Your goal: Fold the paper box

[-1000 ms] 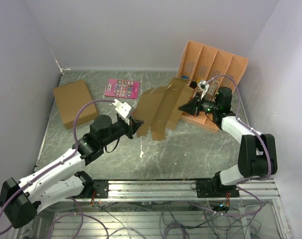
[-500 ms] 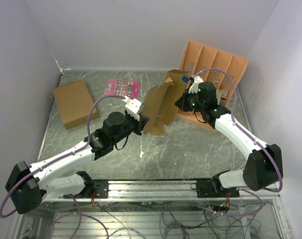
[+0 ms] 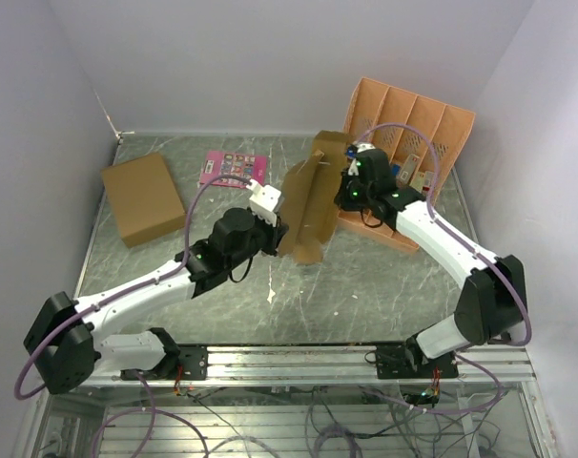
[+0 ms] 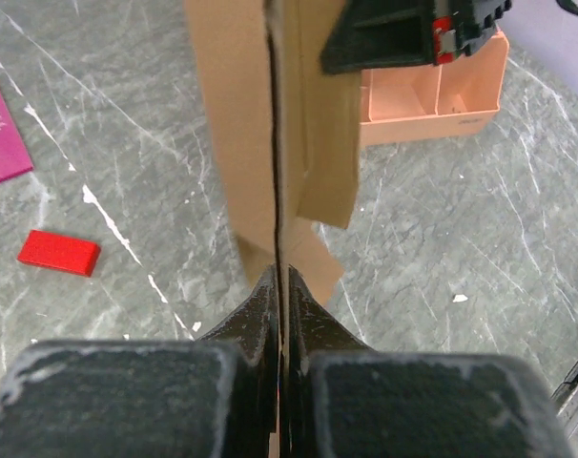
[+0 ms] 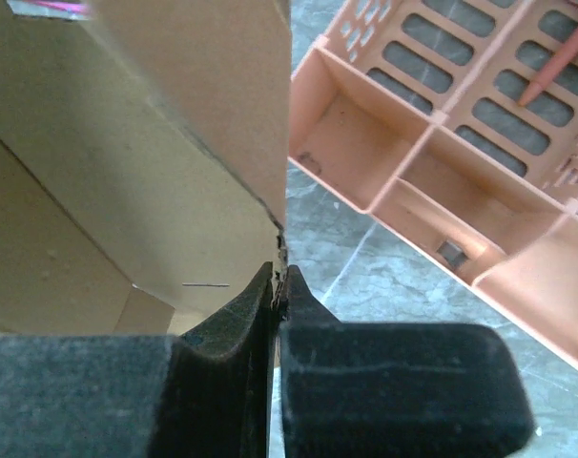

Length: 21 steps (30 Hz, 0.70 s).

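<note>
Folding the paper box (image 3: 306, 205) well, by this view, means swinging both pinched edges together along the creases without tearing the thin card. The sheet is held on edge over the middle of the table (image 3: 365, 277). The left gripper (image 3: 278, 233), arm stretched low and forward, is clamped on one edge. The right gripper (image 3: 340, 197), arm arched in from beside the peach organizer (image 3: 413, 124), is clamped on the opposite edge.

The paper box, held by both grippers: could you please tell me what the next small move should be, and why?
Probably swing the right gripper a little closer to the left gripper, deepening the fold. Both are shut on edges of the paper box, which stands upright between them, its panels apparently only partly bent along the creases.
</note>
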Available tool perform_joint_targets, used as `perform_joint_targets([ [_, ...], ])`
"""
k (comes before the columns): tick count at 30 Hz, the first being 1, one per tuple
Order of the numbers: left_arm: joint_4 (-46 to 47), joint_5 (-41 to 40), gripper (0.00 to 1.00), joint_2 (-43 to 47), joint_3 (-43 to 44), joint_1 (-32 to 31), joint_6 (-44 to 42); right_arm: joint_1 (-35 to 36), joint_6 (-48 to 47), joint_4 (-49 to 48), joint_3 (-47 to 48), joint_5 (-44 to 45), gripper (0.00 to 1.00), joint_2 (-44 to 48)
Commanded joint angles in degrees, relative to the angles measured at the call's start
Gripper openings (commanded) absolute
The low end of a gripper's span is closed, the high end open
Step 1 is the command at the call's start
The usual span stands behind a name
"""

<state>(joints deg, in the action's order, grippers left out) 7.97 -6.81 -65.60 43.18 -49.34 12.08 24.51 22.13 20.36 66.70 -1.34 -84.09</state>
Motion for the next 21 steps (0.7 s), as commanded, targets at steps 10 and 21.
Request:
perform_joint_targets([
  [10, -3.6, -2.04, 0.07, -2.05, 2.02, -0.43, 4.48, 9.63, -3.18, 0.69, 2.35, 9.91, 0.0, -3.97],
  [21, -5.27, 0.94, 0.07, 5.52, -1.17, -0.37, 3.49, 7.74, -6.04, -1.36, -2.23, 10.53, 0.0, -0.39],
])
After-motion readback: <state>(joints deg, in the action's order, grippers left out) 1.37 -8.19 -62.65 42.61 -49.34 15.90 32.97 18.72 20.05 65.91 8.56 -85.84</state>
